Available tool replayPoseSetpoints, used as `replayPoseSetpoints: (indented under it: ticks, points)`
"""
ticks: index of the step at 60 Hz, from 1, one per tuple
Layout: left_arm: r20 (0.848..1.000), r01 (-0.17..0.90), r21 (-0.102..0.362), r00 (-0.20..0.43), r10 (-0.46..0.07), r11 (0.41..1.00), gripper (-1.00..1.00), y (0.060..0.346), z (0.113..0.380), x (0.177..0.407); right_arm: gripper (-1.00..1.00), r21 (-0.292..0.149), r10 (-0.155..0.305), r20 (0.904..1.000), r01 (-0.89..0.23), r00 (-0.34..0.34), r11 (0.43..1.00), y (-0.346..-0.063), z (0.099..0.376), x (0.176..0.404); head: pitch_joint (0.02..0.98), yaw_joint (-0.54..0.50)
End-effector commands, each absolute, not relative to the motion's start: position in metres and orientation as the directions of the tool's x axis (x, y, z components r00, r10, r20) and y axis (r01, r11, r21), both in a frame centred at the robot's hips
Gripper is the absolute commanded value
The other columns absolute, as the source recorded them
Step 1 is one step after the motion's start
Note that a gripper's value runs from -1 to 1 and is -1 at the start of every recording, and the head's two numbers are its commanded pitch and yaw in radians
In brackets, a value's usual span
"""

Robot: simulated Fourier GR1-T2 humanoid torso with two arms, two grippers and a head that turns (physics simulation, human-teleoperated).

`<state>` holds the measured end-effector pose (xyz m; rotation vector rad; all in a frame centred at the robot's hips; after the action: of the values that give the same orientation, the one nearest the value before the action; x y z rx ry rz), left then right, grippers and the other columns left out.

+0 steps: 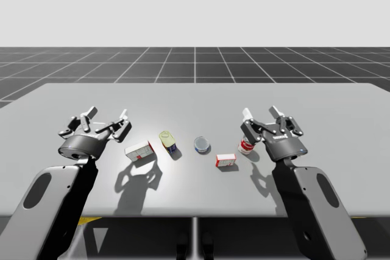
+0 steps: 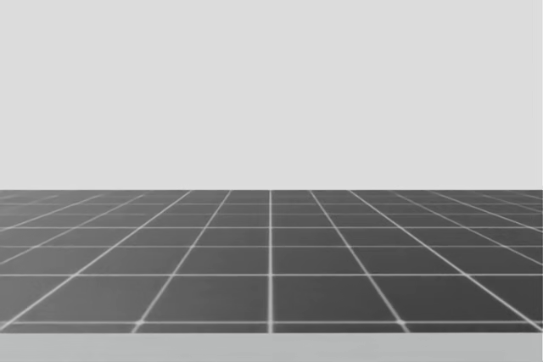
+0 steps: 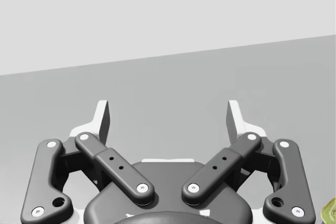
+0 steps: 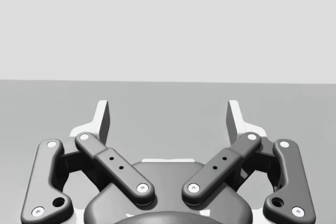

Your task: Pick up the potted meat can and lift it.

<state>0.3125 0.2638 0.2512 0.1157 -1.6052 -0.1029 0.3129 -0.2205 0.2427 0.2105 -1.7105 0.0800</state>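
Well, the potted meat can [image 1: 168,141] is small, with a pale yellow top and a dark blue side. It rests on the desk [image 1: 195,98] between a white and red box [image 1: 140,150] and a round silvery-blue can [image 1: 202,145]. My left hand [image 1: 108,115] hovers left of the box, fingers spread and empty. My right hand [image 1: 261,113] is spread wide too, near a red and white can [image 1: 246,146].

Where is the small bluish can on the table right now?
In the high view, the bluish can sits near the middle of the table, between the potted meat can toward my left and the small red-and-white box toward my right.
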Motion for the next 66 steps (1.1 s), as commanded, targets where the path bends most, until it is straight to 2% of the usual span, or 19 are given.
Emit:
replayPoseSetpoints:
  ticks: [1,3,6,10,11,14,46,51,66]
  points:
    - [0.99,-0.015,0.135,-0.035,-0.135,0.991,-1.0,0.265,0.251,0.313,-1.0,0.03,-0.046,0.9816,-0.089,-0.186,0.996,-0.22,0.242,0.313,0.063,0.0]
    - [0.99,-0.015,0.134,-0.035,-0.134,0.991,-1.0,0.265,0.251,0.313,-1.0,0.023,-0.042,0.9823,-0.105,-0.183,0.994,-0.22,0.241,0.313,0.064,0.0]
    - [0.99,-0.017,0.132,-0.036,-0.133,0.991,-1.0,0.266,0.251,0.313,-1.0,0.041,-0.059,0.9815,-0.101,-0.182,0.994,-0.22,0.242,0.314,0.069,0.0]
    - [0.991,-0.017,0.132,-0.036,-0.132,0.991,-1.0,0.266,0.251,0.313,-1.0,0.041,-0.055,0.9814,-0.08,-0.184,0.996,-0.222,0.243,0.317,0.082,0.0]
    - [0.991,-0.018,0.131,-0.036,-0.132,0.991,-1.0,0.267,0.251,0.313,-1.0,0.063,-0.078,0.984,-0.091,-0.161,0.994,-0.225,0.243,0.318,0.095,-0.01]
    - [0.991,-0.018,0.13,-0.035,-0.13,0.991,-1.0,0.267,0.251,0.313,-1.0,0.062,-0.075,0.9839,-0.083,-0.162,0.995,-0.226,0.243,0.319,0.116,-0.01]
    - [0.989,-0.019,0.141,-0.038,-0.141,0.99,-1.0,0.267,0.251,0.314,-1.0,0.059,-0.071,0.9853,-0.081,-0.156,0.995,-0.229,0.244,0.32,0.523,0.0]
    - [0.989,-0.017,0.14,-0.038,-0.14,0.99,-1.0,0.267,0.251,0.314,-1.0,0.055,-0.067,0.9859,-0.08,-0.153,0.995,-0.23,0.244,0.32,0.608,0.03]
    - [0.99,-0.014,0.138,-0.04,-0.139,0.99,-1.0,0.267,0.251,0.314,-1.0,0.051,-0.063,0.9876,-0.083,-0.144,0.995,-0.229,0.244,0.32,0.739,0.15]
